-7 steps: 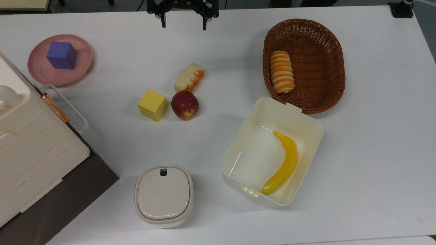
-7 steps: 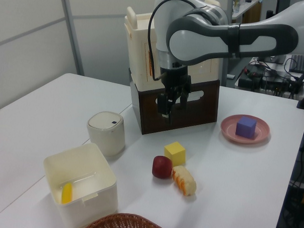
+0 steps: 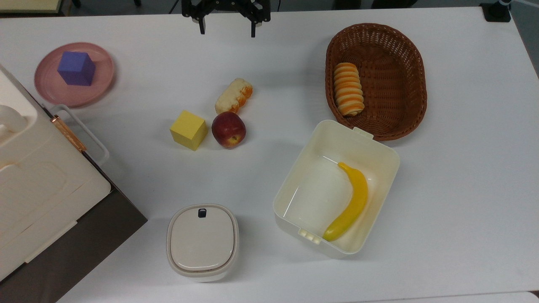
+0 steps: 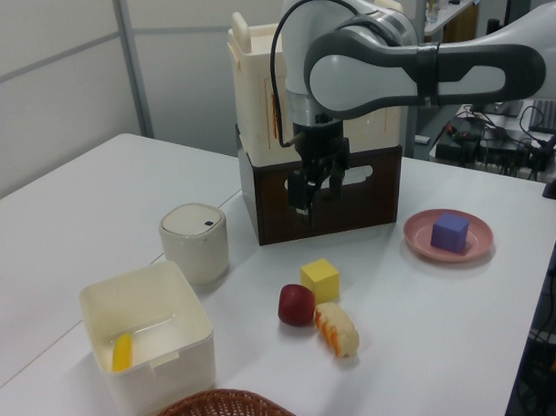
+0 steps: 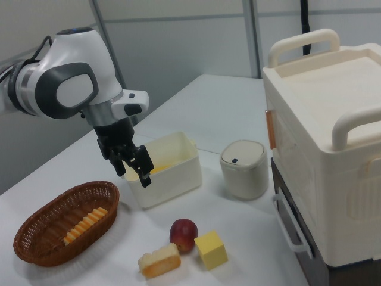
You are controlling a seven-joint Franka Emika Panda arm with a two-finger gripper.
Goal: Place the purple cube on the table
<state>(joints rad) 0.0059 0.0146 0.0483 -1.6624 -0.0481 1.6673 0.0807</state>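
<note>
Top view — purple cube (image 3: 76, 68) on pink plate (image 3: 101, 86), well apart from spread fingers (image 3: 202, 27).

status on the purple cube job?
Nothing done yet: the purple cube sits on the pink plate. The gripper is open and empty, raised, far from the plate. Left: reach, grasp, lift, set the cube on the table.

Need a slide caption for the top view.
Open gripper hovers at table edge; purple cube sits on pink plate.

The white table (image 3: 463, 189) bears a pink plate (image 3: 50, 90), yellow cube (image 3: 188, 129) and apple (image 3: 228, 129).
</note>
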